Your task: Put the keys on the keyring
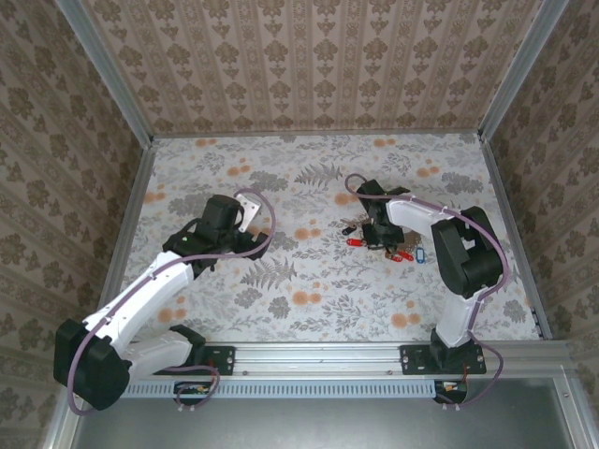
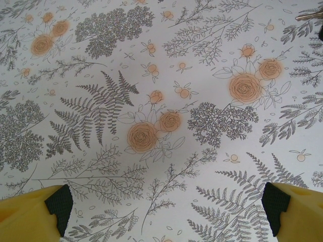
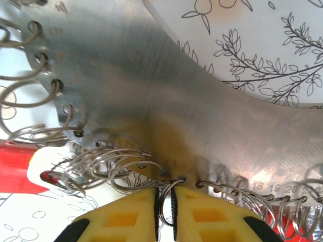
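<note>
Right gripper (image 3: 165, 214) pinches wire ring (image 3: 161, 201) on keyring band (image 3: 166, 116); red key (image 3: 15, 169) beside.

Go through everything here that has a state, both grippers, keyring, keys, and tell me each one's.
left gripper, open, nothing between its fingers.
right gripper, shut on a wire loop of the keyring.
keyring, one loop pinched in the right gripper.
keys, lying on the table; threaded or not, cannot tell.

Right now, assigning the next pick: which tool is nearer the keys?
Right. The right tool sits among the keys, gripping a wire ring; the left tool hovers open, far to their left.
</note>
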